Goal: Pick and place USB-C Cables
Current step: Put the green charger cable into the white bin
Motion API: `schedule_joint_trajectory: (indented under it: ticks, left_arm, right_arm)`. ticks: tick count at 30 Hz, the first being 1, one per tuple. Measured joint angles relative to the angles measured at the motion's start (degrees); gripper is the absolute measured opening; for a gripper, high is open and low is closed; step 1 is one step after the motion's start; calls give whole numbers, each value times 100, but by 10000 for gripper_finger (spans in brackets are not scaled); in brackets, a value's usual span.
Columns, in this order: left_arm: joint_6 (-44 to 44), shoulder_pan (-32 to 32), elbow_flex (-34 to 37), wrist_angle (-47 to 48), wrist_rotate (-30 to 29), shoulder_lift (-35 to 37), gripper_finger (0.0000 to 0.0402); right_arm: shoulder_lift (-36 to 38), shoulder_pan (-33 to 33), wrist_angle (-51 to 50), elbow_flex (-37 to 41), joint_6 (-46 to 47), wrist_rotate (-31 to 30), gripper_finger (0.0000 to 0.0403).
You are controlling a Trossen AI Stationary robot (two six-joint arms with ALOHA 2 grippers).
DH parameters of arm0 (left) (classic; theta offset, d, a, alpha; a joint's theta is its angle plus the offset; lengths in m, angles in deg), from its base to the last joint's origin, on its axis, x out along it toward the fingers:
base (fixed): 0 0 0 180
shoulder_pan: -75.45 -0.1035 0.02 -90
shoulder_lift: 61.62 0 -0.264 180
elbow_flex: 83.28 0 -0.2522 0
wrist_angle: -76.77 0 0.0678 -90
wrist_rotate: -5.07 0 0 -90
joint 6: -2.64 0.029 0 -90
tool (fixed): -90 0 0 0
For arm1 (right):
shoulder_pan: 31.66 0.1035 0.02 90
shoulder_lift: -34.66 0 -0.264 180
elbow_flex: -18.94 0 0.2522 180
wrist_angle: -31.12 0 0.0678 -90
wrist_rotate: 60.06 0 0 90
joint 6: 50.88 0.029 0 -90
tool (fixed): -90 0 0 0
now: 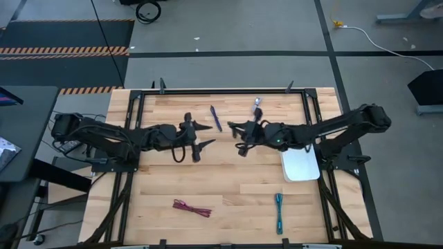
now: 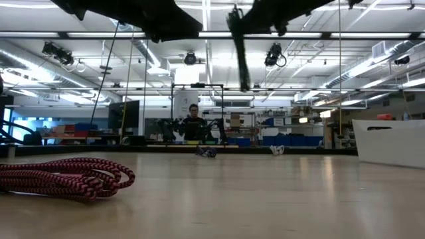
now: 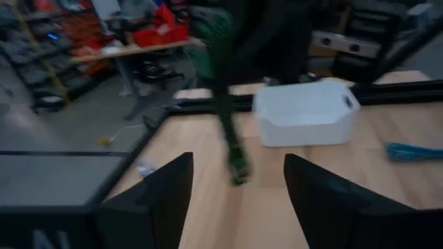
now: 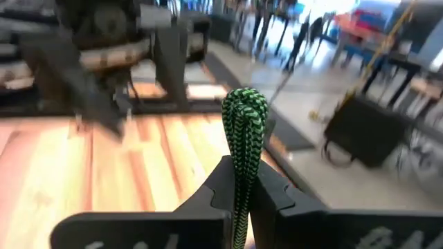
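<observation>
My right gripper (image 1: 239, 137) is over the middle of the table, shut on the green cable (image 4: 243, 117). The cable also shows hanging in the low view (image 2: 241, 53) and in the left wrist view (image 3: 223, 83). My left gripper (image 1: 208, 135) faces it from the left, open and empty, with the cable just ahead of its fingers (image 3: 239, 180). The dark purple cable (image 1: 216, 117) and silvery lilac cable (image 1: 257, 104) lie near the far edge. The maroon cable (image 1: 192, 207) and teal cable (image 1: 279, 212) lie near the near edge. My right gripper pinches the green cable between its two fingers, a little below its folded loop end (image 4: 242, 149), which sticks out past the fingertips. The fingers reach in roughly level from the table's right side. The cable is lifted clear, and its long part (image 2: 243, 73) hangs down below the fingers.
The white tray (image 1: 300, 164) stands at the table's right side, under my right arm. A black frame (image 1: 221, 90) runs along the table's edges. In the low view the maroon cable (image 2: 63, 178) lies close in front. A person (image 2: 193, 123) sits far behind the table.
</observation>
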Motion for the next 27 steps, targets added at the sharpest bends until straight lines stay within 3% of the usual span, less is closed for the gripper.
schedule_joint_trajectory:
  ticks: [9, 16, 21, 27]
  left_arm:
    - [1, -80, -2, 373, -20, 347, 242]
    - [304, -118, -2, 319, -18, 445, 232]
    - [526, -190, -2, 311, -15, 445, 231]
    - [530, -257, -2, 306, -19, 445, 231]
  right_arm:
    - [1157, -284, -3106, 0, 2174, 128, 22]
    - [1701, -492, -5516, 0, 4620, 1438, 22]
    - [1726, -492, -6537, 0, 5719, 2236, 22]
    - [1766, -492, -6984, 0, 6181, 2475, 22]
